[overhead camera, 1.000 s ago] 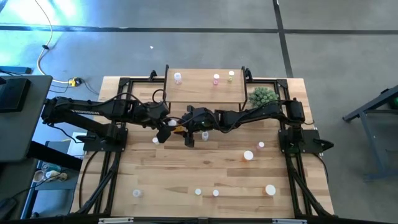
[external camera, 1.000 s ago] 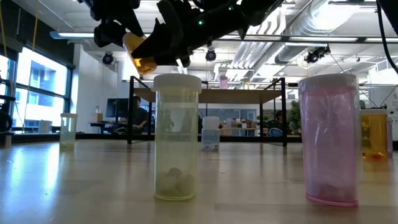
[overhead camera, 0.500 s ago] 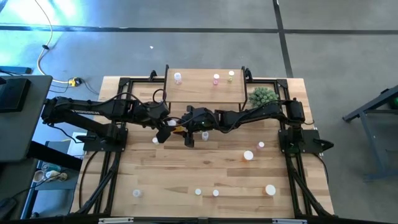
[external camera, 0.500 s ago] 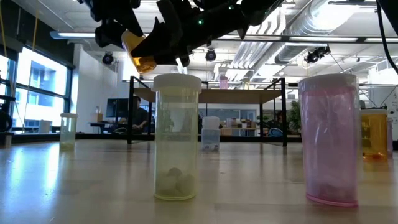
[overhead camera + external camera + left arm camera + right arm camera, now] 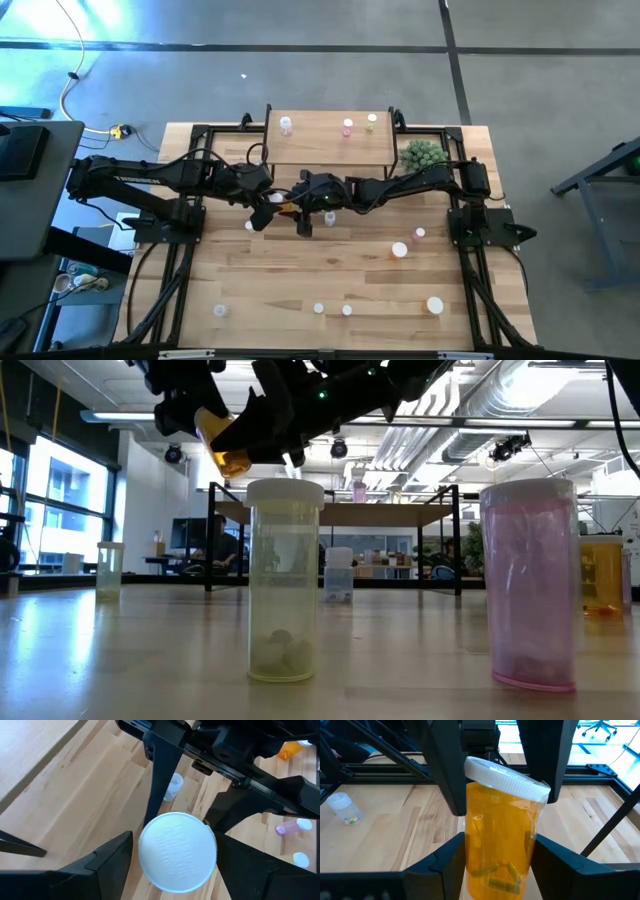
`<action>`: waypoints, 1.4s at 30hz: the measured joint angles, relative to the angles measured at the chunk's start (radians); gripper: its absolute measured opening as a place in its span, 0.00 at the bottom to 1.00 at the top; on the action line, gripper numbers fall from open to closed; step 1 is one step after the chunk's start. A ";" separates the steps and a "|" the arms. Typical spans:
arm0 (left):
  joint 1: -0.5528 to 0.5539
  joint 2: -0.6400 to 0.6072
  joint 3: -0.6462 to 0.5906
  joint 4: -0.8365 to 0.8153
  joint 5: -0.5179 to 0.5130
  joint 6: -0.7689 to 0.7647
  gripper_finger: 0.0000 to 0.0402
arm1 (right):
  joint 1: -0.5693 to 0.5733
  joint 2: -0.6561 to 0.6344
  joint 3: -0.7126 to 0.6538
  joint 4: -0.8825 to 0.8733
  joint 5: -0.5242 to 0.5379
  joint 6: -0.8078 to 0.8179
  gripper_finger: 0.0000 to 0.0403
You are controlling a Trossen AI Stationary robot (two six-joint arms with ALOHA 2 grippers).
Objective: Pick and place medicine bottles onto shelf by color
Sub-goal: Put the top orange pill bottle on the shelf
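An orange medicine bottle (image 5: pixel 500 835) with a white cap hangs above the table's middle, in front of the shelf (image 5: pixel 330 140). My right gripper (image 5: pixel 500 870) is shut on it. My left gripper (image 5: pixel 175 865) faces the cap (image 5: pixel 177 851) end-on and is open, with one finger on each side of it. A thin gap shows at one finger. A clear bottle (image 5: pixel 286 125), a pink one (image 5: pixel 348 127) and a yellow-green one (image 5: pixel 371 122) stand on the shelf. My right gripper pinches the bottle's orange body (image 5: pixel 472 857), below the cap, between its two fingers. It comes from the table's right, slanting a little down. The bottle is lifted clear and tilted, cap (image 5: pixel 205 422) up and toward the left arm. My left gripper may touch the cap's rim (image 5: pixel 214 845) with one finger; I cannot tell.
Several loose bottles stand or lie on the table: a clear one (image 5: pixel 249 226) near the grippers, more at the right (image 5: pixel 400 249) and along the near edge (image 5: pixel 319 308). A green spiky plant (image 5: pixel 422 154) stands right of the shelf. In the low view a yellow-green bottle (image 5: pixel 285 580) and a pink one (image 5: pixel 528 585) stand close.
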 joint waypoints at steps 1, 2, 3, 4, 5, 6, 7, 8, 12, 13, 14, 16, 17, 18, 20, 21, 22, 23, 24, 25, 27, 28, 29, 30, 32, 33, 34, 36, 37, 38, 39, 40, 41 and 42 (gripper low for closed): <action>0.000 0.000 0.000 0.000 -0.002 0.000 0.65 | 0.000 0.000 0.000 0.000 0.000 0.000 0.47; 0.000 0.000 0.000 0.000 -0.002 0.000 0.65 | 0.000 0.000 0.000 0.000 0.000 0.000 0.47; 0.000 0.000 0.000 0.000 -0.002 0.000 0.65 | 0.000 0.000 0.000 0.000 0.000 0.000 0.47; 0.000 0.000 0.000 0.000 -0.002 0.000 0.65 | 0.000 0.000 0.000 0.000 0.000 0.000 0.47; 0.000 0.000 0.000 0.000 -0.002 0.000 0.65 | 0.000 0.000 0.000 0.000 0.000 0.000 0.47; 0.000 0.000 0.000 0.000 -0.002 -0.001 0.65 | 0.000 0.000 0.000 0.000 0.000 0.000 0.47; 0.000 0.000 0.000 0.000 -0.002 -0.002 0.65 | 0.000 0.000 0.000 0.000 0.000 0.000 0.47; 0.000 0.000 0.000 0.000 0.002 -0.002 0.65 | 0.000 0.000 0.000 0.000 0.000 0.000 0.47; 0.000 0.000 0.000 -0.002 0.030 0.000 0.67 | 0.000 0.000 0.000 0.000 0.000 0.000 0.47; 0.000 0.000 0.000 -0.003 0.033 0.000 0.67 | 0.000 0.000 0.000 0.000 0.000 0.000 0.47; 0.000 0.000 0.000 -0.006 0.033 -0.001 0.68 | 0.000 0.000 0.000 0.000 0.000 0.000 0.47; 0.000 0.000 0.000 -0.010 0.033 0.000 0.69 | 0.000 0.000 0.000 0.000 0.000 0.000 0.47; 0.000 0.000 0.000 -0.009 0.032 0.000 0.70 | 0.000 0.000 0.000 0.000 0.000 0.000 0.47; 0.000 0.000 0.000 -0.010 0.033 0.000 0.70 | 0.000 0.000 0.000 0.000 0.000 0.000 0.47; 0.000 0.000 0.000 -0.010 0.051 0.003 0.71 | 0.000 0.000 0.000 0.000 0.000 0.000 0.47; 0.000 0.000 0.000 -0.010 0.062 0.006 0.72 | 0.000 0.000 0.000 0.000 0.000 0.000 0.47; 0.000 0.000 0.000 -0.010 0.068 0.007 0.72 | 0.000 0.000 0.000 0.000 0.000 0.000 0.47; 0.000 0.000 0.000 -0.010 0.072 0.007 0.72 | 0.000 0.000 0.000 -0.001 0.000 0.000 0.47; 0.000 0.000 0.000 -0.010 0.077 0.008 0.72 | 0.000 -0.001 0.000 -0.001 0.000 0.000 0.47; 0.000 0.000 0.000 -0.011 0.081 0.014 0.72 | 0.000 -0.002 0.000 -0.001 0.000 0.000 0.47; 0.001 0.000 0.000 -0.011 0.081 0.027 0.72 | 0.000 -0.007 -0.001 -0.003 0.000 0.000 0.47; 0.004 0.000 0.000 -0.012 0.083 0.029 0.72 | 0.000 -0.008 -0.001 -0.001 0.000 0.000 0.47; 0.008 0.000 0.000 -0.012 0.084 0.030 0.72 | 0.000 -0.010 -0.001 0.000 0.000 0.000 0.47; 0.011 0.000 0.000 -0.013 0.085 0.032 0.72 | 0.000 -0.011 -0.001 0.000 0.000 0.000 0.47; 0.020 0.000 0.008 -0.033 0.085 0.042 0.72 | 0.000 -0.011 -0.001 -0.003 0.000 0.000 0.47; 0.026 0.000 0.019 -0.057 0.084 0.051 0.72 | 0.000 -0.011 -0.001 -0.003 0.000 0.000 0.47; 0.030 0.000 0.035 -0.082 0.085 0.057 0.72 | 0.000 -0.011 -0.001 -0.002 0.000 0.000 0.47; 0.036 -0.002 0.059 -0.123 0.082 0.060 0.72 | 0.000 -0.010 -0.001 -0.003 0.000 0.002 0.47; 0.036 -0.002 0.066 -0.135 0.082 0.060 0.72 | 0.000 -0.010 -0.001 -0.002 0.001 0.003 0.47; 0.036 -0.002 0.070 -0.139 0.082 0.060 0.72 | 0.000 -0.010 -0.001 -0.001 0.001 0.002 0.47; 0.035 -0.002 0.074 -0.140 0.082 0.063 0.72 | 0.000 -0.010 -0.001 -0.001 0.002 0.002 0.47; 0.035 -0.002 0.080 -0.142 0.082 0.067 0.72 | 0.000 -0.010 -0.001 -0.001 0.011 0.002 0.47; 0.035 -0.003 0.088 -0.149 0.082 0.070 0.72 | 0.000 -0.010 -0.001 -0.003 0.026 0.002 0.47; 0.035 -0.004 0.096 -0.163 0.082 0.074 0.72 | 0.000 -0.010 -0.001 -0.003 0.034 0.001 0.47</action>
